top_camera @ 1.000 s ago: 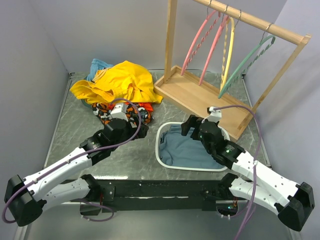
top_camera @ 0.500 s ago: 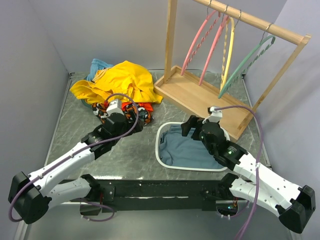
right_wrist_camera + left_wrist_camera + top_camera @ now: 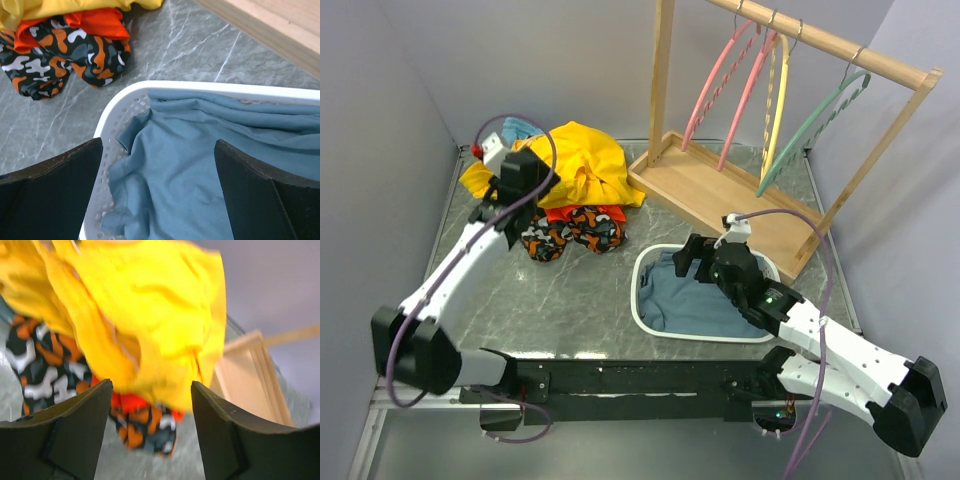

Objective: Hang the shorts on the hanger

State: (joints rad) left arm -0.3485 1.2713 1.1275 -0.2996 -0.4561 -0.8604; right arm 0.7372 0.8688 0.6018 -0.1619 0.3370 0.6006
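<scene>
Top external view: the shorts (image 3: 582, 160) are seen overlapping a camouflage-print garment (image 3: 570, 230) beside the wooden rack (image 3: 705, 190). The left gripper (image 3: 150, 390) is held apart, empty, facing the shorts.

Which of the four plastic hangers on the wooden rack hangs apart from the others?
The teal-green arched plastic hanger, alone at the far right; the two pink hangers and the yellow hanger hang close together.
</scene>
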